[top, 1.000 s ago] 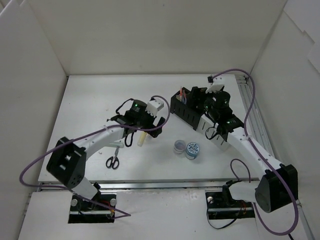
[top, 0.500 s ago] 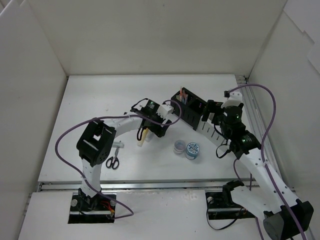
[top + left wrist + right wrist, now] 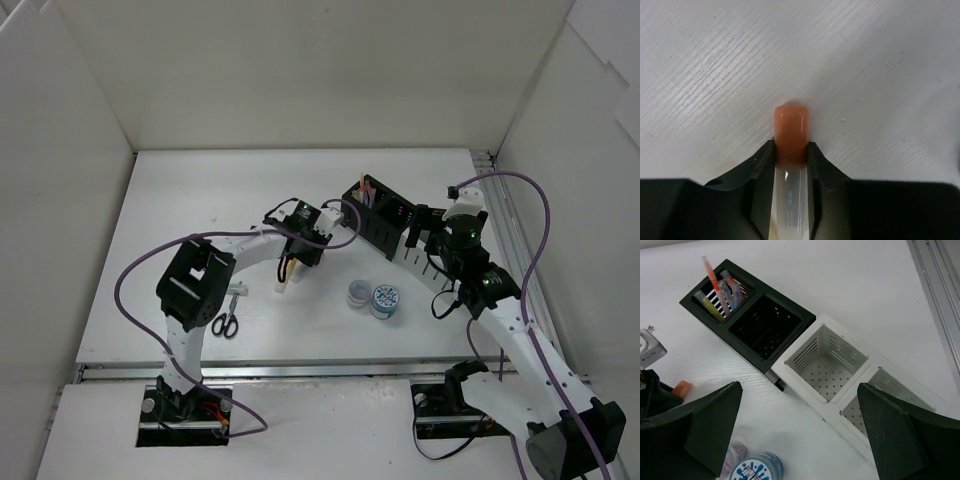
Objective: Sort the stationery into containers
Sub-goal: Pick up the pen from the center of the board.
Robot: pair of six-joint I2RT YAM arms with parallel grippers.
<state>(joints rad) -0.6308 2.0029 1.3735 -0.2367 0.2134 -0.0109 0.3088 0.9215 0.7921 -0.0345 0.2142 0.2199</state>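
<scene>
An orange-capped highlighter (image 3: pixel 790 122) with a pale body lies on the table, and my left gripper (image 3: pixel 790 145) is shut on it just behind the cap. From above, the left gripper (image 3: pixel 300 248) stands over the highlighter (image 3: pixel 285 277). My right gripper (image 3: pixel 799 386) hangs open and empty above the containers. The black organizer (image 3: pixel 771 364) holds thin coloured pens (image 3: pixel 720 287) in its far-left compartment. The white organizer (image 3: pixel 875 366) next to it shows bare perforated floors. Black-handled scissors (image 3: pixel 226 320) lie near the left arm. Two round jars (image 3: pixel 385 300) sit at the centre front.
The black organizer (image 3: pixel 375 215) and the white organizer (image 3: pixel 420 265) stand in a diagonal row right of centre, the white one partly under my right arm. White walls enclose the table on three sides. A metal rail (image 3: pixel 505 225) runs along the right edge.
My left gripper's jaws have closed onto the highlighter. A second ago the left arm reached from farther left. The right arm has drawn back to the right, still above the organizers.
</scene>
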